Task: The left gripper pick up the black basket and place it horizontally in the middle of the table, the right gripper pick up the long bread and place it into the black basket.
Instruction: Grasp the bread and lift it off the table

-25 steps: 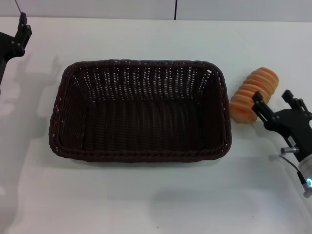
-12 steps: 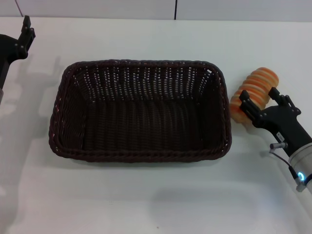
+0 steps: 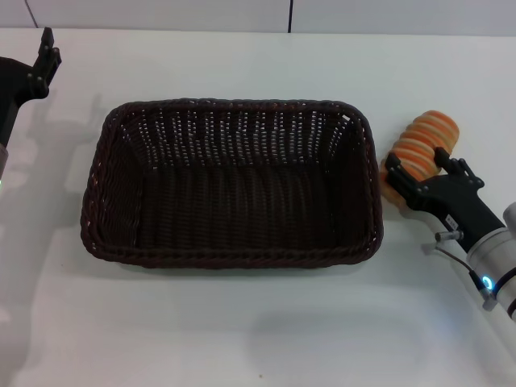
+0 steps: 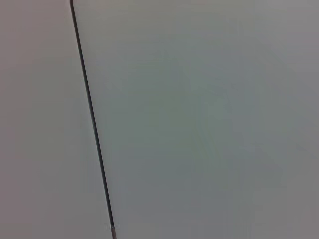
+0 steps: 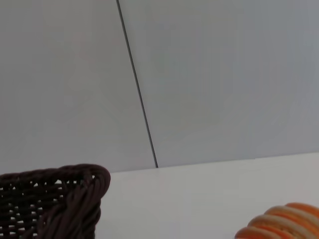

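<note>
The black basket (image 3: 234,258) lies lengthwise across the middle of the white table (image 3: 242,330), empty inside. The long bread (image 3: 429,133), orange and cream striped, lies on the table just right of the basket. My right gripper (image 3: 417,161) is open, with one finger on each side of the near end of the bread; I cannot tell whether they touch it. The right wrist view shows a basket corner (image 5: 55,199) and one end of the bread (image 5: 284,224). My left gripper (image 3: 39,66) is raised at the far left edge, away from the basket.
A grey wall with a dark vertical seam (image 3: 290,16) stands behind the table. The left wrist view shows only this wall and seam (image 4: 92,119). Bare tabletop lies in front of the basket and to its left.
My right gripper has moved forward and leftward onto the bread, its fingers now on either side of the near end. The basket, the bread and the left arm have stayed put.
</note>
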Controlling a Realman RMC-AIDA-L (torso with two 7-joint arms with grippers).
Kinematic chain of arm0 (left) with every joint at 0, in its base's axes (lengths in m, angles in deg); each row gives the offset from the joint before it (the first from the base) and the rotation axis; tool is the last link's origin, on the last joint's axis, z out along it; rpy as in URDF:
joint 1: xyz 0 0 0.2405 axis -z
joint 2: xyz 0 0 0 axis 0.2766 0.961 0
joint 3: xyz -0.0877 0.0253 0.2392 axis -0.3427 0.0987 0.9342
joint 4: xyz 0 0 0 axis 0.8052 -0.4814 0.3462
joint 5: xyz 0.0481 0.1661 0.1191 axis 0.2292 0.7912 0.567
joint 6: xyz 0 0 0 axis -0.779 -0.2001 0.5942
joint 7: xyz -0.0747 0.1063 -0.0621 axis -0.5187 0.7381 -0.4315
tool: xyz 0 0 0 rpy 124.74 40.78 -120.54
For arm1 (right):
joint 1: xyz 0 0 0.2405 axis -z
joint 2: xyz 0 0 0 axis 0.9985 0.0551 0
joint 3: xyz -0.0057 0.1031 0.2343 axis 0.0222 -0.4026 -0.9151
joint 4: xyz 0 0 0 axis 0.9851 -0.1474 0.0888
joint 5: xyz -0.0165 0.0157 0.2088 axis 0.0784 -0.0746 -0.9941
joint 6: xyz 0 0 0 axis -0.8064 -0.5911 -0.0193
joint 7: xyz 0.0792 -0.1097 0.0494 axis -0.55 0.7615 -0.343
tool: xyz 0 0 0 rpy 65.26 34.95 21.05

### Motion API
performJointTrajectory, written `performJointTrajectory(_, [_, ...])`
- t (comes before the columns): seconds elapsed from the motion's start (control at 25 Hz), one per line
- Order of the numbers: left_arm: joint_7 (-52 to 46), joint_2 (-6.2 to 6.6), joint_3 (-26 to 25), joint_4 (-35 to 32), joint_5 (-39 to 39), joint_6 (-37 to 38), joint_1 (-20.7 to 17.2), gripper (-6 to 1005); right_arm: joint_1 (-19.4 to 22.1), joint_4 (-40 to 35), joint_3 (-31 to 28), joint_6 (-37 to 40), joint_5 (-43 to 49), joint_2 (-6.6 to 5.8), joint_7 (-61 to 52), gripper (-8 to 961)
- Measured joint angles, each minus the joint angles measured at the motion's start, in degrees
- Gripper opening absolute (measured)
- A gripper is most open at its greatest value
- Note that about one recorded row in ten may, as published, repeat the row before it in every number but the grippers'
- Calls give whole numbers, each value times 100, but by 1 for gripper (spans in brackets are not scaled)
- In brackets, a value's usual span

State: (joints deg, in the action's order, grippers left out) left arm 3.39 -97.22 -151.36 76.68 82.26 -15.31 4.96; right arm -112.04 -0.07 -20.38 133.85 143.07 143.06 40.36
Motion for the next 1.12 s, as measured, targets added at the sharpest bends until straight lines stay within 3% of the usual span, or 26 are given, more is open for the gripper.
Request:
performJointTrajectory(0.4, [20,0,1,0,0,-1,5,787,160,-21,-46,160,39,-14,-438,817])
performJointTrajectory(0.6, [23,0,1,0,0,0,-2,787,163,-61,-51,133,40,-13,-433,692])
performJointTrajectory(1.12, [26,0,1,0,0,1,-17,787,318,-28,7,701,40,-10,-430,570])
